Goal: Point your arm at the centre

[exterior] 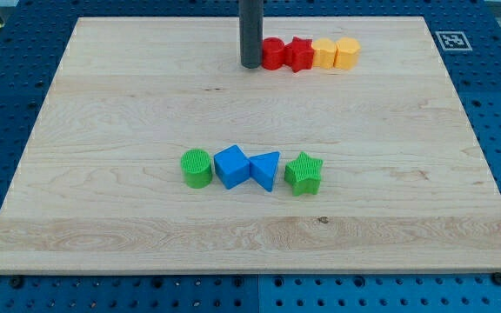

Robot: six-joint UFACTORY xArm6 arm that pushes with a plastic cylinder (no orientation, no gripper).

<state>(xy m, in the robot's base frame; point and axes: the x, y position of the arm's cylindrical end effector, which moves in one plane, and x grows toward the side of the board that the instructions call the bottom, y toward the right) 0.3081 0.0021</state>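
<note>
**Tip near the worktop's far edge, beside the red blocks**

The rod comes down from the view's top, and its tip rests on the worktop close to the far edge, about midway along it. There is no gripper on this arm, so nothing opens, shuts or holds; the rod simply ends in a blunt dark tip.

Just to the right of the tip runs a row of four blocks, packed side by side along the far edge. The red cylinder is nearest and looks to be touching the tip or a hair off it; which, cannot be told. Next comes the red star, then a yellow block whose shape is hard to make out, then a second yellow block, which looks many-sided, at the row's right end.

The centre of the worktop, the spot the task names, lies well nearer the near edge than the tip does, on bare wood between the two rows.

A second row sits just on the near side of the centre. From left to right it holds a green cylinder, a blue cube turned at an angle, a blue triangle touching the cube, and a green star. The tip is well apart from all four.

A black-and-white marker lies off the worktop's far right corner.
</note>
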